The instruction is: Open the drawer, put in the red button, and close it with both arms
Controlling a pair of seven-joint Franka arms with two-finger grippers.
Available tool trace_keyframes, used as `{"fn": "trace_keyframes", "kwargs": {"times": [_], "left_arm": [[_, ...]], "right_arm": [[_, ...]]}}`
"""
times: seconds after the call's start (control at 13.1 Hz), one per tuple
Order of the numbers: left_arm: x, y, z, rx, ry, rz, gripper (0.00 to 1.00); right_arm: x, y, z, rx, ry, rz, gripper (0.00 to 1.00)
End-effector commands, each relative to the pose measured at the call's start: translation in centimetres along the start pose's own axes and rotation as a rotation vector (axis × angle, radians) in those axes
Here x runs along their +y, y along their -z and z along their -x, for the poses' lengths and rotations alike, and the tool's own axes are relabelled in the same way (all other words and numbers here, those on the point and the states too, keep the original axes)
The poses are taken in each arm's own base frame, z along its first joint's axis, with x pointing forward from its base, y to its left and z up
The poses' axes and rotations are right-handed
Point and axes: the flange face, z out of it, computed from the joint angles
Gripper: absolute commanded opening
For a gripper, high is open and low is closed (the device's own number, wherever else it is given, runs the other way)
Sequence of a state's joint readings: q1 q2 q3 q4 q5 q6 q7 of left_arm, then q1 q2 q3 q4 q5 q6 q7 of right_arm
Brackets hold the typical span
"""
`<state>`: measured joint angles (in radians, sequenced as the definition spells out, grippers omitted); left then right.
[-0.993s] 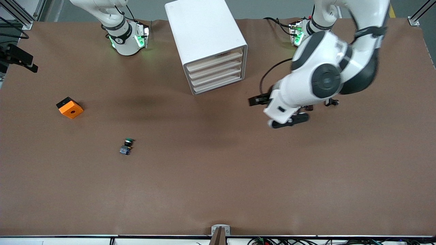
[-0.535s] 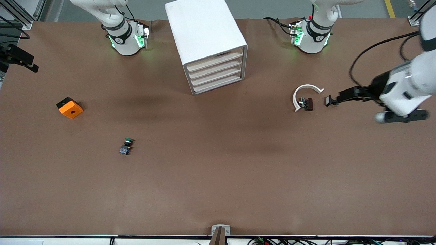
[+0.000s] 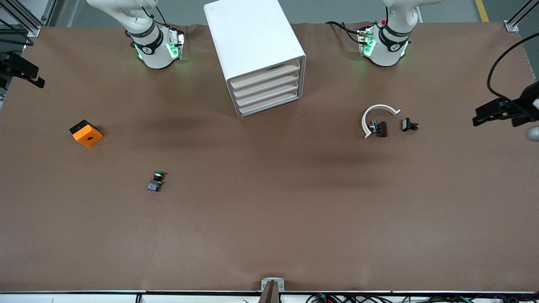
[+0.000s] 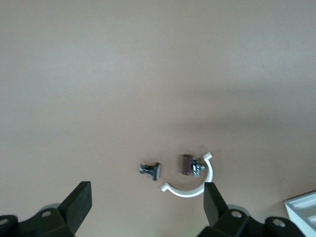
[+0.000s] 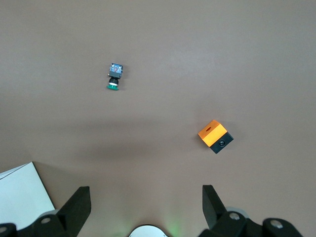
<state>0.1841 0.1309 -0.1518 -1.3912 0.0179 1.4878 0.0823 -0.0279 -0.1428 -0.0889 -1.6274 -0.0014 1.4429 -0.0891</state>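
The white cabinet [image 3: 252, 40] stands between the two arm bases, and its corner also shows in the wrist views [image 4: 302, 213] [image 5: 22, 193]. Its top drawer [image 3: 266, 74] sits flush with the three below it, all shut. No red button shows in any view. My left gripper [image 4: 146, 197] hangs open and empty high over the table edge at the left arm's end. One of its black fingers [image 3: 490, 112] shows there. My right gripper [image 5: 145, 200] waits open and empty high above the table.
A green-capped button [image 3: 156, 180] [image 5: 114, 78] lies toward the right arm's end, nearer the front camera. An orange and black block [image 3: 86, 133] [image 5: 215, 136] is beside it. A white curved clip [image 3: 376, 112] [image 4: 190, 190], a brown part [image 3: 382, 128] and a small black part [image 3: 408, 125] lie near the left arm's base.
The left arm has swung from over the table beside the cabinet out to the left arm's end, uncovering the white clip and small parts. The right arm has hardly moved.
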Motion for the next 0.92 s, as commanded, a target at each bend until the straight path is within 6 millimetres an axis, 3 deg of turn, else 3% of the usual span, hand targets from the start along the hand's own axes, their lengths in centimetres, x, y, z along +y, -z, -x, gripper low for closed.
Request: {"fn": "trace_keyframes", "kwargs": {"times": [0.0,0.15,0.31,0.53,0.84], "left_arm": [[0.8,2.0,1.1,0.068,-0.035,-0.027,1.0],[1.4,2.8,1.2,0.096,-0.044,-0.031,1.0],[4.2,2.9,1.1,0.101,-0.09,-0.033,1.0],[6.1,3.0,1.1,0.104,-0.115,-0.033,1.0],[5.2,3.3,1.4,0.108,-0.095,-0.04,1.0]], "right_arm": [[0.3,0.5,0.5,0.019,0.008,0.002,1.0],[0.1,0.6,0.5,0.022,0.013,0.001,1.0],[-0.1,0.6,0.4,0.028,0.016,0.002,1.0],[0.2,0.6,0.4,0.03,0.01,0.001,1.0],[0.1,0.7,0.3,0.037,0.013,0.002,1.0]]}}
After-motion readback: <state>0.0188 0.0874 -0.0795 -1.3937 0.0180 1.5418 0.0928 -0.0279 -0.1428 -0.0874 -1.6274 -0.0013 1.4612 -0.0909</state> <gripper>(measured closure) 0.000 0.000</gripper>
